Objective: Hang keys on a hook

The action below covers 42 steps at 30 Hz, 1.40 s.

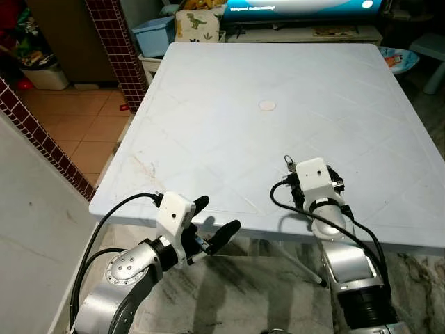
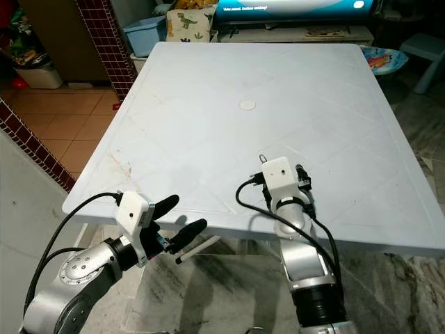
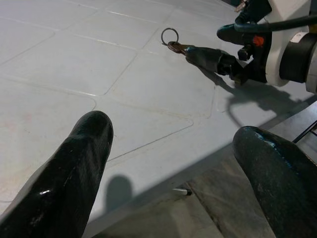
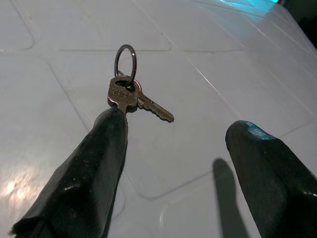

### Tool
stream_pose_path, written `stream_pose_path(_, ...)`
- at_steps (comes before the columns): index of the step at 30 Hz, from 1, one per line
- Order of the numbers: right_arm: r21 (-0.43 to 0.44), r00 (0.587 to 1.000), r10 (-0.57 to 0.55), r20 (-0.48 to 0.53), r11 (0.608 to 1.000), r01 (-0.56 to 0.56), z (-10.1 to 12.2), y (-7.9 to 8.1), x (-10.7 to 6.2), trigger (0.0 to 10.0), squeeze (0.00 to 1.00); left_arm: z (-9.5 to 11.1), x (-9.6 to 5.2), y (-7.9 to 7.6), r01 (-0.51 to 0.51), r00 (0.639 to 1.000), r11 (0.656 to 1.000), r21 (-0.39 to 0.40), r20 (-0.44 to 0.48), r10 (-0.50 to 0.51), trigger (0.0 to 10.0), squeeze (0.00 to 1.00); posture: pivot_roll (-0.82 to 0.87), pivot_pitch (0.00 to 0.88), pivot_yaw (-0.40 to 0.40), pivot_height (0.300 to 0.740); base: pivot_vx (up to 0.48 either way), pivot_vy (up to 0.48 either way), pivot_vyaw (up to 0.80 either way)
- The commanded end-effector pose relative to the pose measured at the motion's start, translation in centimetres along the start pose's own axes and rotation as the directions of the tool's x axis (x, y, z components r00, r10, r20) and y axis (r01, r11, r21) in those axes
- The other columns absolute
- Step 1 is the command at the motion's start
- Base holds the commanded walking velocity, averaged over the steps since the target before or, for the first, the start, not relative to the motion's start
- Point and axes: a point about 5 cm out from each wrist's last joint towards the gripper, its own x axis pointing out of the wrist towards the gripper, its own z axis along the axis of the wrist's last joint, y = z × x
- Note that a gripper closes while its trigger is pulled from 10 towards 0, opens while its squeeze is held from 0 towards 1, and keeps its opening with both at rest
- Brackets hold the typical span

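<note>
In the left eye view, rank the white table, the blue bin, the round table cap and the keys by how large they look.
1. White table
2. Blue bin
3. Round table cap and keys: both tiny, too alike to rank; the right gripper hides part of the keys.

right pincer [image 2: 268, 161] over table [image 2: 208, 139] | keys [image 2: 263, 159] at tip | left pincer [image 2: 177, 216] open

Silver arms, white wrist boxes (black cables looping), glossy black-fingered end effectors.
</note>
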Motion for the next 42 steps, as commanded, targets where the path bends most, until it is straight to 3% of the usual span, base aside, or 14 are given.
stream_pose_path(1,0.022,1.0,0.025,-0.016,0.999,-0.024,-0.2,0.0,0.3,10.0,0.0,-0.2,-0.1,0.1,-0.001,1.0,1.0,0.011,-0.01,0.001,10.0,0.0,0.03,0.114,0.068,0.74,0.0,0.0,0.0)
stream_pose_path(10,0.024,1.0,0.013,0.021,1.0,-0.013,0.9,-0.2,-0.2,10.0,0.0,-0.1,-0.3,0.0,-0.001,1.0,1.0,0.011,-0.011,0.001,10.0,0.0,0.03,0.12,0.072,0.74,0.0,0.0,0.0)
stream_pose_path(16,0.039,0.993,0.014,0.115,0.999,-0.018,2.5,0.3,-1.4,10.0,0.0,-0.1,-0.2,0.0,0.001,1.0,1.0,0.01,-0.01,-0.001,10.0,0.0,0.02,0.123,0.072,0.74,0.0,0.0,0.0)
stream_pose_path(21,0.07,0.993,0.031,0.11,0.997,-0.039,2.6,0.6,-1.5,10.0,0.0,-0.2,-0.1,-0.1,0.007,1.0,1.0,0.007,-0.013,-0.007,10.0,0.0,0.02,0.123,0.073,0.74,0.0,0.0,0.0)
stream_pose_path(25,0.157,0.997,0.044,0.065,0.986,-0.054,1.8,0.1,-0.6,10.0,0.0,-0.2,-0.1,-0.3,0.021,1.0,1.0,0.007,-0.019,-0.02,10.0,0.0,0.02,0.123,0.073,0.74,0.0,0.0,0.0)
stream_pose_path(32,0.184,0.998,0.054,0.016,0.981,-0.057,1.1,-1.0,0.9,10.0,0.0,-0.2,-0.2,-0.3,0.021,1.0,1.0,0.008,-0.02,-0.021,10.0,0.0,0.03,0.126,0.076,0.74,0.0,0.0,0.0)
stream_pose_path(42,0.212,0.993,0.118,0.029,0.97,-0.122,0.9,-0.7,2.0,10.0,0.0,-0.1,-0.4,-0.2,0.023,1.0,1.0,0.011,-0.022,-0.022,10.0,0.0,0.04,0.13,0.081,0.74,0.0,0.0,0.0)
